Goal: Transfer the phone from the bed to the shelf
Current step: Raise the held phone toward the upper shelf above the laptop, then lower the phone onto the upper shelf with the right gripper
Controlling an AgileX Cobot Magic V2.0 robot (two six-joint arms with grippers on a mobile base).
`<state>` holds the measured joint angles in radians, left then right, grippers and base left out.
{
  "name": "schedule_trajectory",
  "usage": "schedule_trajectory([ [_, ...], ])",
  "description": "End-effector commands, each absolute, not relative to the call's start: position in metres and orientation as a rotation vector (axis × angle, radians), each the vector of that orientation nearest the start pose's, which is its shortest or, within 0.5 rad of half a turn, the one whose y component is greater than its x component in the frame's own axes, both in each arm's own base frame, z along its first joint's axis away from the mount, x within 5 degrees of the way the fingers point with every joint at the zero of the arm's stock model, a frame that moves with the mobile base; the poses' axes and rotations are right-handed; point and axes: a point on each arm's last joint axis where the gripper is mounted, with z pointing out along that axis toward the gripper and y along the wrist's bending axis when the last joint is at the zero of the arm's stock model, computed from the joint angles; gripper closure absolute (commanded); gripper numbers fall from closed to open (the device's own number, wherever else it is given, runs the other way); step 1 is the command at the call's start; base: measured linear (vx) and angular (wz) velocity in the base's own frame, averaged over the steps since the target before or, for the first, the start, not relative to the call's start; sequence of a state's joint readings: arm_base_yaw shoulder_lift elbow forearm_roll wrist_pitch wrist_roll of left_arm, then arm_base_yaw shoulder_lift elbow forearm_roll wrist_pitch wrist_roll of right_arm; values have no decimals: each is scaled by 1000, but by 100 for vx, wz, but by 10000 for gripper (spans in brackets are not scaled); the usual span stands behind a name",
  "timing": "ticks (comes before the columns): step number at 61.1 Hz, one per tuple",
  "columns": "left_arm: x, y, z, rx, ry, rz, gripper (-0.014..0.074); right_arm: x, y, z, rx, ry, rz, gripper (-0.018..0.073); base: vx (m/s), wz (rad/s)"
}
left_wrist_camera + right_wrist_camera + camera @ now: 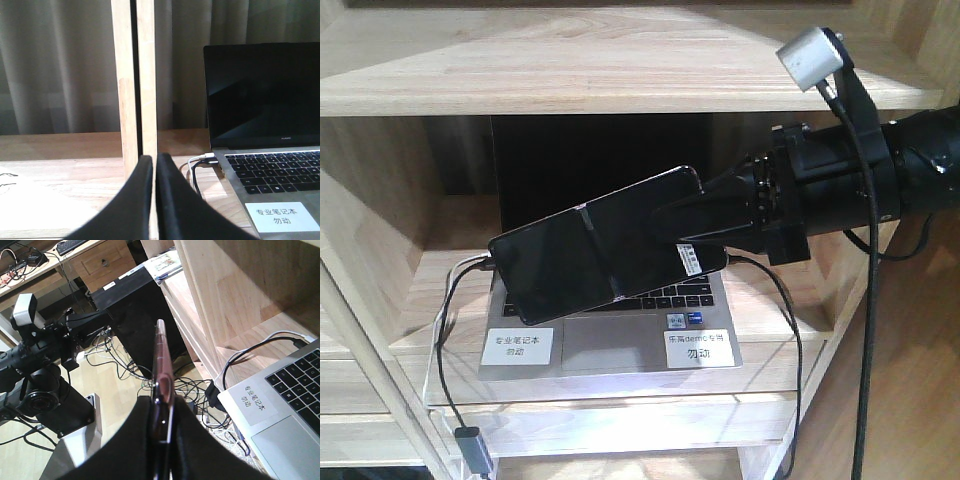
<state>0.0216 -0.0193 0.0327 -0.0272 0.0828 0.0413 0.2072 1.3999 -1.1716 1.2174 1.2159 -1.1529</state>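
I'm holding the phone [570,262] clamped in the right tool [685,228], tilted mid-air over the laptop [620,345] inside the shelf [570,60], left tool [154,172] together and empty, with set-down and release still pending.

We see the right arm [895,175] as a thick matte black cylinder. At its 12 o'clock, a small silver camera box [812,55] is fixed on a black bracket, and a thin black cable [869,320] runs from it toward 6 o'clock. The right gripper [665,222] and the left gripper [152,162] both have smooth black tapered fingers.
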Motion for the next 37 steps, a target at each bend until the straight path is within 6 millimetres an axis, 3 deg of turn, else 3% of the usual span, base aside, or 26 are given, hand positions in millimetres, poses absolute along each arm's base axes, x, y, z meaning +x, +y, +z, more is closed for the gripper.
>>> schedule_trajectory([
  [1, 55, 1, 210, -19, 1486, 13, 595, 233, 135, 385, -1057, 1764, 1280, 561, 0, 0],
  [22, 55, 1, 210, -19, 1486, 13, 595, 232, 136, 390, -1039, 1736, 1315, 561, 0, 0],
  [37, 55, 1, 210, -19, 1486, 13, 595, 229, 135, 413, -1029, 1644, 1303, 561, 0, 0],
])
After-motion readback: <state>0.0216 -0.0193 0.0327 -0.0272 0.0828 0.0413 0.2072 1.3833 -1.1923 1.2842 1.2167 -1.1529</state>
